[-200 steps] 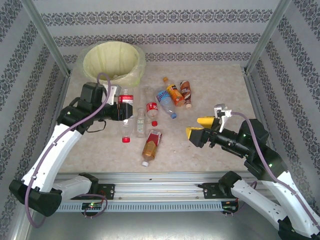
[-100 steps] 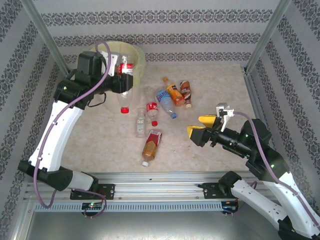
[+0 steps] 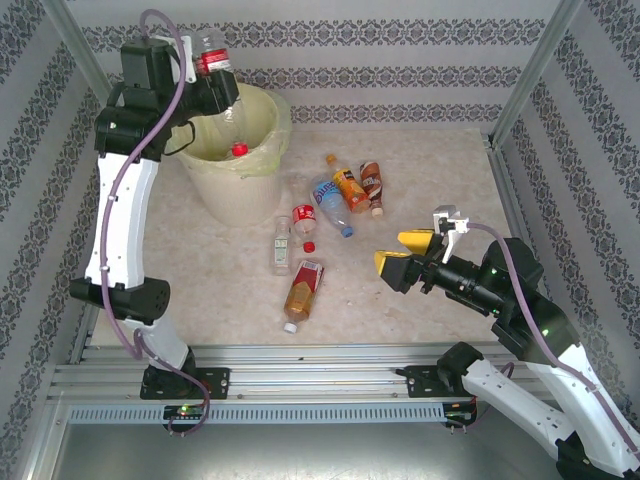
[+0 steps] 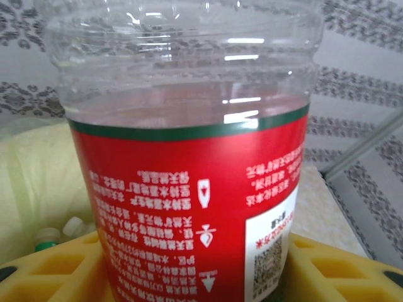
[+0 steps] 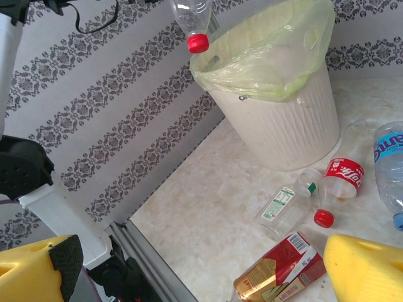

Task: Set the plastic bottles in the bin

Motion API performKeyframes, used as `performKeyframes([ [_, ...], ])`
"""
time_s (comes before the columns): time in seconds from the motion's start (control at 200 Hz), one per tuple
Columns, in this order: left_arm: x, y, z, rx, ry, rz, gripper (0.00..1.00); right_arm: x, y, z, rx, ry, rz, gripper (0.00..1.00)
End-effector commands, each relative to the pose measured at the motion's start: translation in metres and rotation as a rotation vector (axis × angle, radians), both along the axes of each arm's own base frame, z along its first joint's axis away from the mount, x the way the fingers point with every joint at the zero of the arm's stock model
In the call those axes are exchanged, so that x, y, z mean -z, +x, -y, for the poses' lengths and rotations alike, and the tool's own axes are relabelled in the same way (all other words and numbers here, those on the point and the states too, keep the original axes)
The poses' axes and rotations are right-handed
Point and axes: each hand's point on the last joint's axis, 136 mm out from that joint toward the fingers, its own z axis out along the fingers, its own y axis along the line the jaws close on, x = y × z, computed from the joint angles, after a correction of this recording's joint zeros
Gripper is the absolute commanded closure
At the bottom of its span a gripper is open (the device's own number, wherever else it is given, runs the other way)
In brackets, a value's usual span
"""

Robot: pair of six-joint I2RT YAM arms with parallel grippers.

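**mk_77:** so where's the bottle vs the claw right now?

**rigwatcher:** The left gripper (image 3: 213,88) has it. The arm is reared up at about 11 o'clock of the table (image 3: 200,290), and the gripper is clamped on the red-label bottle (image 3: 212,64). In the left wrist view the yellow pads (image 4: 50,270) press on the label from both sides, so the jaws are only as wide as the bottle. It hangs upside down and a bit tilted. Its base is at the gripper's 12 o'clock and its red cap (image 3: 238,149) at roughly 5 o'clock, over the mouth of the bin (image 3: 240,200).

**mk_77:** cap touching the bag?

**rigwatcher:** Can't tell from above. From the right wrist view the cap sits just above the rim on the bin's 10 o'clock side and looks clear of the liner.

**mk_77:** and the other arm?

**rigwatcher:** The right gripper (image 3: 400,253) is at 4 o'clock of the table with its jaws spread wide and nothing between them. The loose ones all lie on the table:
- the brown-and-red bottle (image 3: 303,290) is at the right gripper's 8 o'clock
- the clear bottle (image 3: 281,243) is at its 9
- the cola bottle (image 3: 303,217) is between 9 and 10, near the bin's foot
- the blue-label bottle (image 3: 330,200), orange bottle (image 3: 350,187) and brown bottle (image 3: 372,185) lie side by side at 11

None of them touches a finger.
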Motion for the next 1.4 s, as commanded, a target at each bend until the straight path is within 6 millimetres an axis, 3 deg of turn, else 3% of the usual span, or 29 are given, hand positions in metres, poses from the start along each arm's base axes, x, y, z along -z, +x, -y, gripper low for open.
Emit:
performKeyframes([
  [0.0, -0.004, 0.024, -0.029, -0.123, -0.044, 0.033, 0.43, -0.012, -0.003, 0.005, 0.018, 0.004, 0.045, 0.02],
  [0.13, 0.013, 0.048, -0.041, -0.180, -0.004, 0.020, 0.43, -0.011, -0.003, 0.006, 0.019, -0.002, 0.041, 0.02],
  [0.3, 0.054, 0.067, -0.050, -0.214, 0.076, -0.068, 0.43, -0.007, -0.004, 0.009, 0.031, -0.017, 0.038, 0.02],
  [0.52, 0.102, 0.076, -0.055, -0.206, 0.169, -0.167, 0.43, -0.004, -0.001, 0.007, 0.033, -0.023, 0.027, 0.02],
  [0.759, 0.138, 0.077, -0.051, -0.162, 0.201, -0.252, 0.37, 0.000, 0.002, 0.004, 0.028, -0.017, 0.007, 0.02],
  [0.914, 0.140, 0.075, -0.048, -0.149, 0.192, -0.261, 0.24, 0.002, 0.002, 0.004, 0.030, -0.014, -0.008, 0.02],
  [1.099, 0.119, 0.067, -0.046, -0.143, 0.179, -0.228, 0.07, 0.003, 0.000, 0.006, 0.035, -0.009, -0.009, 0.02],
  [1.394, 0.082, 0.030, -0.039, -0.081, 0.169, -0.155, 0.00, 0.005, -0.002, 0.008, 0.036, -0.015, -0.008, 0.02],
])
